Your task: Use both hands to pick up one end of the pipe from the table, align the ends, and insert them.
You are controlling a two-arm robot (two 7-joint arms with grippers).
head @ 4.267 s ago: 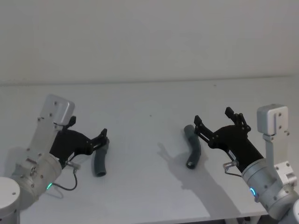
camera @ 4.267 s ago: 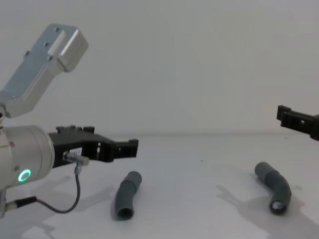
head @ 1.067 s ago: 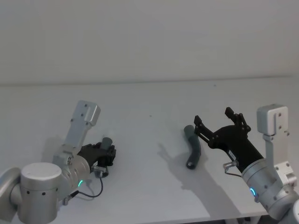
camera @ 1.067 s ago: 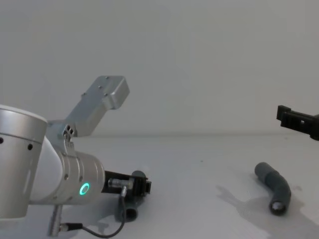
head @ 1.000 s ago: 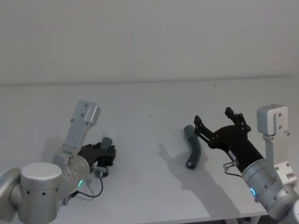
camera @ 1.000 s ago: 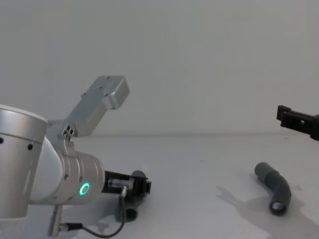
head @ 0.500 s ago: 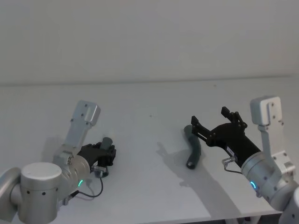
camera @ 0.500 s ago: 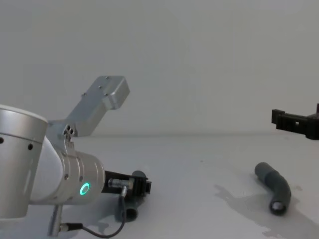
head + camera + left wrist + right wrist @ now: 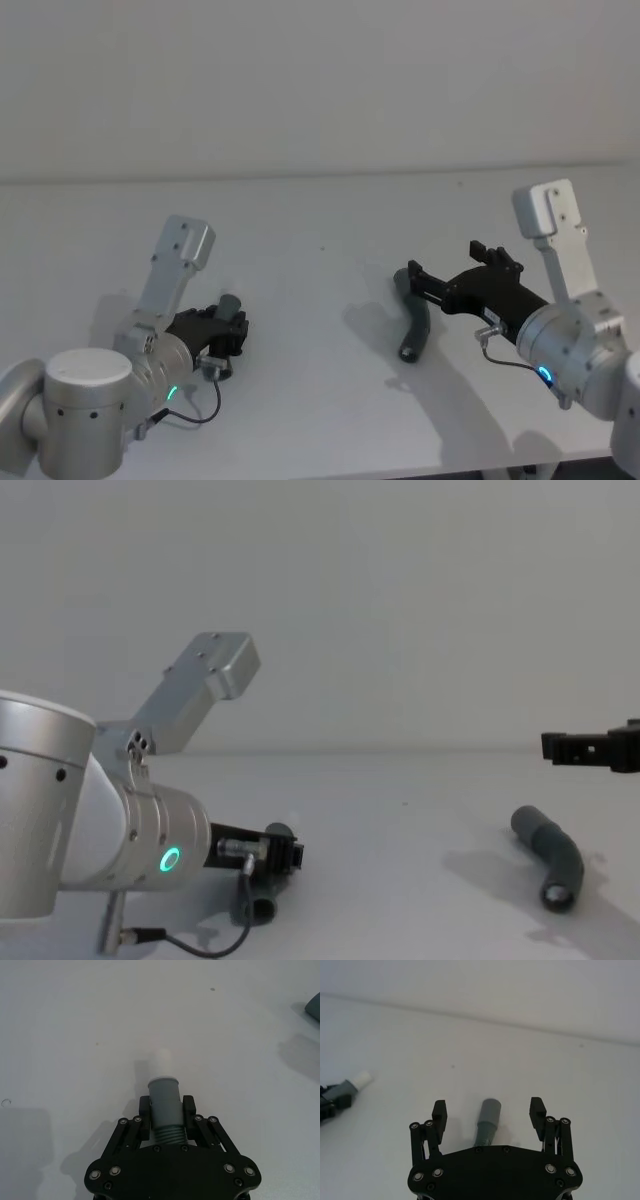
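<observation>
- left hose piece (image 9: pixel 165 1101): dark grey; ribbed body, then a smooth grey collar, then a narrow white plug tip (image 9: pixel 161 1061). it sits between the left gripper's fingers, with the collar's front end and the tip sticking out past the fingertips.
- left gripper (image 9: pixel 166 1111): black, low over the table (image 9: pixel 320 215). its fingers (image 9: pixel 144 1110) are closed in on the smooth collar just ahead of the ribbed part, one pad pressed to each side. whether the piece is clear of the surface cannot be told.
- right hose piece (image 9: pixel 416 318): dark grey, ribbed and bent near its middle. it has a smooth grey cuff (image 9: pixel 490 1109) at the end farther from the right gripper's palm and a dark open mouth at the other end. it lies flat on the table under and ahead of the right gripper, in line with the gap between its fingers.
- right gripper (image 9: pixel 488 1108): black, jaws spread wide, holding nothing. in the chest view it hangs above the right hose piece, with clear air between its fingers and the hose.
- spacing: the two hose pieces are well apart, each by its own gripper.
</observation>
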